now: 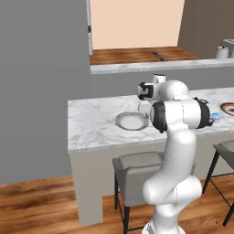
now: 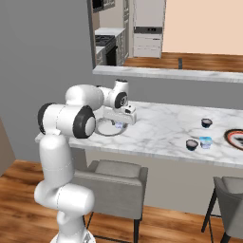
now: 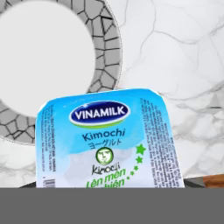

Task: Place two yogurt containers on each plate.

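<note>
Hand view shows a light blue and white yogurt cup [image 3: 107, 140] close up, just beside the crackled rim of the grey plate [image 3: 107, 48]. Right base view shows the tool [image 2: 119, 124] clamped on that cup over the plate's edge. Three other cups [image 2: 191, 144] and the brown-rimmed plate [image 2: 235, 138] sit far along the tabletop [image 2: 161, 128] from the grey plate.

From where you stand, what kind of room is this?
Most likely a home kitchen: a marble counter with stools beneath, a stove behind, and a plate and yogurt cup out.
</note>
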Available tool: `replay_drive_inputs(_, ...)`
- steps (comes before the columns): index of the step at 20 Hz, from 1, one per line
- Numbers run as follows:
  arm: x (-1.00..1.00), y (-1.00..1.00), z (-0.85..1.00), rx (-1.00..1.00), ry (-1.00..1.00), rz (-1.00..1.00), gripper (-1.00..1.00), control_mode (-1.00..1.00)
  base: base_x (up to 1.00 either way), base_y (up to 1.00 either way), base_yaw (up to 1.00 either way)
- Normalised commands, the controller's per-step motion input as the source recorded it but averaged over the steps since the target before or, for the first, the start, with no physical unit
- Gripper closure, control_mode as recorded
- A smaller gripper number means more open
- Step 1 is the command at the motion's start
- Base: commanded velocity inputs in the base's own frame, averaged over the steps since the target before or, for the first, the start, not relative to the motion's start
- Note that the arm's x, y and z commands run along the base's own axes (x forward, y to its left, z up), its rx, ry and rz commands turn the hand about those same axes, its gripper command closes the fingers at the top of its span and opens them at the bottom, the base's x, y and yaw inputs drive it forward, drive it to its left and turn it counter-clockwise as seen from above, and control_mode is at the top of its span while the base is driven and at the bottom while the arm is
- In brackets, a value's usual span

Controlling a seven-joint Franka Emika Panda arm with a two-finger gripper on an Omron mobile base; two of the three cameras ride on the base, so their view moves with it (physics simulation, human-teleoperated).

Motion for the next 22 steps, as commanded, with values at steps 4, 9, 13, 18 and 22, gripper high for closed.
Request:
replay_drive_inputs(4, 0.29, 0.52, -0.29, -0.05, 0.00, 0.00, 1.00, -1.00, 0.00, 0.00, 0.00)
replay_drive_inputs(9, 0.47, 0.19, -0.29, -0.01, 0.00, 0.00, 1.00, -1.00, 0.00, 0.00, 0.00)
replay_drive_inputs(13, 0.49, 0.01, -0.36, 0.00, 0.00, 0.00, 1.00, -1.00, 0.00, 0.00, 0.00)
replay_drive_inputs(18, 0.18, 0.00, -0.37, 0.00, 0.00, 0.00, 1.00, -1.00, 0.00, 0.00, 0.00)
replay_drive_inputs(22, 0.00, 0.00, -0.15, 0.00, -0.01, 0.00, 1.00, -1.00, 0.00, 0.00, 0.00)
